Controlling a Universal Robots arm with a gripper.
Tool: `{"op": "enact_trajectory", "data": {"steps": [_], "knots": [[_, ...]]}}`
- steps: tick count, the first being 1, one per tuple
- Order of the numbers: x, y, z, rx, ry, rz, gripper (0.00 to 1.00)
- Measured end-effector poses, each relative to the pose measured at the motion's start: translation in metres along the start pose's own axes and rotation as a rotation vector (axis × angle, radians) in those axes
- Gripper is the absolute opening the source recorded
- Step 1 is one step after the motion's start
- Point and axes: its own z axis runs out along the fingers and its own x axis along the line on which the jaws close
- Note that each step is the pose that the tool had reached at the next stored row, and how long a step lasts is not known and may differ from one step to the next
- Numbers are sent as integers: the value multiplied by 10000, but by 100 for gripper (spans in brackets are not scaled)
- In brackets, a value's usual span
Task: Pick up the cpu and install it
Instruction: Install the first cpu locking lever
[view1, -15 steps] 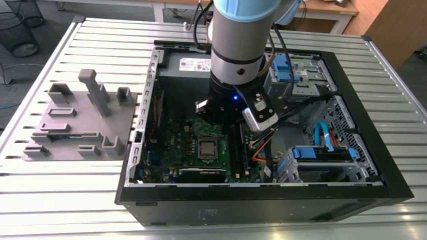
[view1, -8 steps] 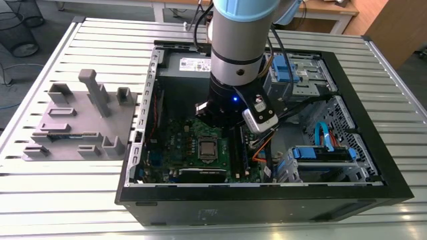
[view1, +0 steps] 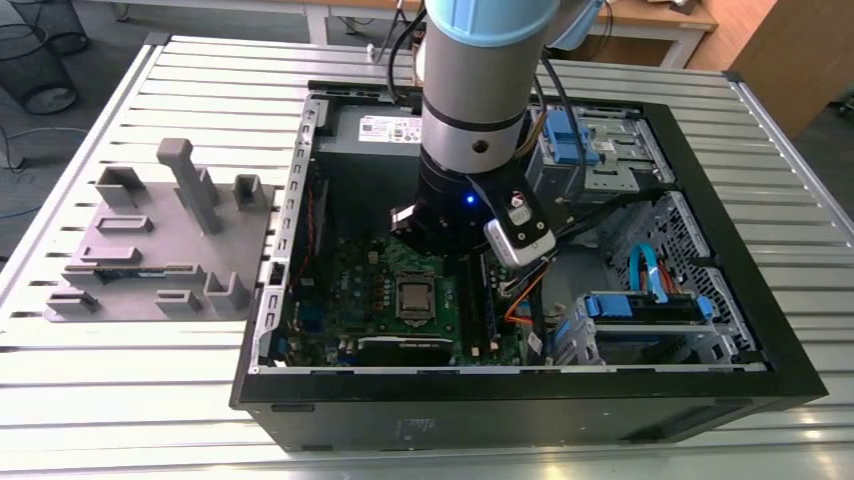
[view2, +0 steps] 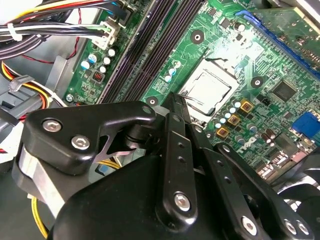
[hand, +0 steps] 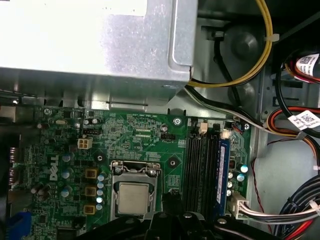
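The cpu (hand: 133, 198) sits flat in its socket (hand: 134, 192) on the green board (hand: 145, 135), a matte silver-grey square within a bright metal frame. The gripper (view2: 175, 107) hovers just above the socket's edge, its black fingers drawn narrow and holding nothing. In my judgement, the chip must lie level and fully seated, corners square to the frame, without pressing.

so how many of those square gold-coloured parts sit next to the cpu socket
3, in a line beside the socket holding the cpu, in the first wrist view. More may be hidden behind the gripper.
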Motion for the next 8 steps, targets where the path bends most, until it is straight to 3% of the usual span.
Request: {"op": "enact_trajectory", "data": {"steps": [8], "knots": [[2, 0, 16, 2, 1, 0, 11]]}}
